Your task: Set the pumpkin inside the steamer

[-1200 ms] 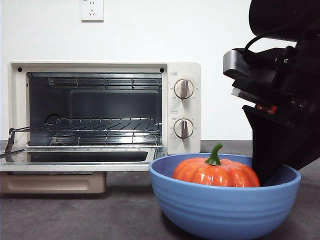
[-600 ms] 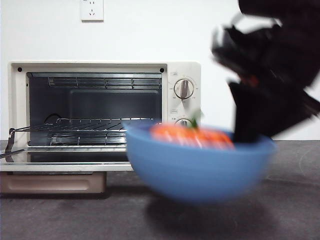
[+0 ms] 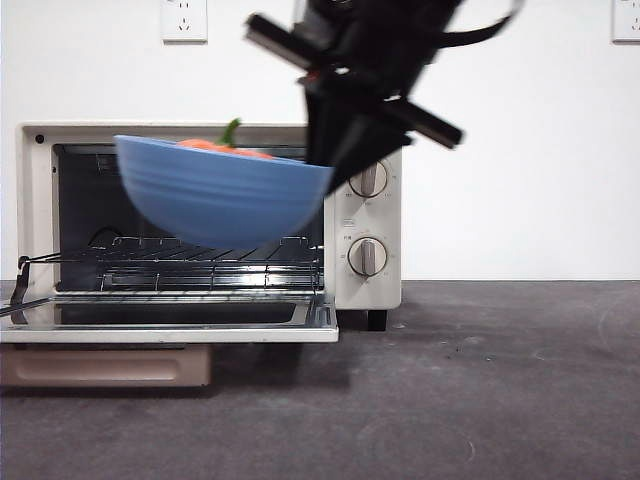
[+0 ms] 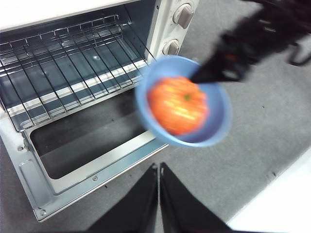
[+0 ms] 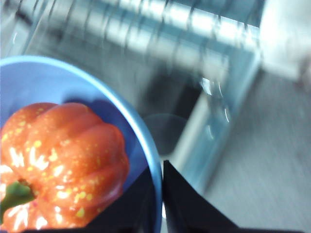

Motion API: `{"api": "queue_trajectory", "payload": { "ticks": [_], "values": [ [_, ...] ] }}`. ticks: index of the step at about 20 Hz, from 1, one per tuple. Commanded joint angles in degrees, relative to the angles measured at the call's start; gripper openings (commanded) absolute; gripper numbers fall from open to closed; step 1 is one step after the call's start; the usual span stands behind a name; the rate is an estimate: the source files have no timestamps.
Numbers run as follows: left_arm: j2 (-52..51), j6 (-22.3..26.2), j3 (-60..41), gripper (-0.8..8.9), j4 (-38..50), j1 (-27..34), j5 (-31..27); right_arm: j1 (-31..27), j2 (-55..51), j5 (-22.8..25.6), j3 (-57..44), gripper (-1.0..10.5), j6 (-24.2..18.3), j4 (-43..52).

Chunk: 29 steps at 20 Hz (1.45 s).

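Pumpkin place: the pumpkin (image 4: 179,106) lies inside the blue bowl (image 3: 222,192); the bowl is lifted in the air in front of the open mouth of the steamer (image 3: 210,225), above its wire rack (image 3: 170,255) and not touching it.
Right tool: the right tool (image 5: 162,187) is clamped on the rim of the blue bowl, one jaw inside and one outside; in the front view it comes from above, dark, on the side of the bowl near the knobs (image 3: 367,178).
Left tool: the left tool (image 4: 158,182) has its jaws together and holds nothing; it waits in front of the steamer's lowered door (image 4: 92,150), well apart from the bowl.
Step in hand: I judge this is the carrying of bowl and pumpkin to the steamer's opening.
How to do it well: keep the bowl level, because the pumpkin only rests in it and may roll; bring the bowl low enough to pass under the upper edge of the opening, then slide it straight over the wire rack; the tool on the rim must stay clear of the side frame near the knobs.
What could go wrong: a grip on the rim only may let the bowl tip.
Writing: no brand name or label can be read on the steamer; the marks around the knobs are too small to read.
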Motion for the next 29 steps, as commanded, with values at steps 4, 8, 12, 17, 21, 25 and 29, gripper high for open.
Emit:
{"api": "queue_trajectory", "payload": {
  "ticks": [4, 8, 12, 17, 21, 25, 29],
  "values": [
    [0.31, 0.96, 0.44, 0.15, 0.22, -0.17, 0.07, 1.88, 10.49, 4.70, 15.02, 0.1, 7.89, -2.10],
    [0.26, 0.94, 0.44, 0.15, 0.07, -0.37, 0.07, 1.95, 15.32, 6.84, 19.23, 0.1, 15.17, -3.19],
    [0.26, 0.94, 0.44, 0.15, 0.00, -1.27, 0.07, 2.49, 16.81, 10.88, 19.41, 0.1, 21.57, -2.58],
    [0.26, 0.96, 0.44, 0.15, -0.17, -2.60, 0.07, 2.62, 16.81, 14.29, 19.41, 0.1, 27.19, -1.44],
    [0.26, 0.96, 0.44, 0.15, -1.03, -3.34, 0.07, 2.62, 16.81, 18.03, 19.41, 0.1, 30.86, 0.17],
    [0.26, 0.96, 0.44, 0.15, -1.05, -3.39, 0.07, 2.47, 17.05, 20.68, 19.41, 0.1, 34.27, 1.11],
    [0.26, 0.96, 0.44, 0.15, -1.05, -3.39, 0.07, 2.08, 17.81, 20.74, 19.41, 0.1, 36.74, 1.16]
  ]
}}
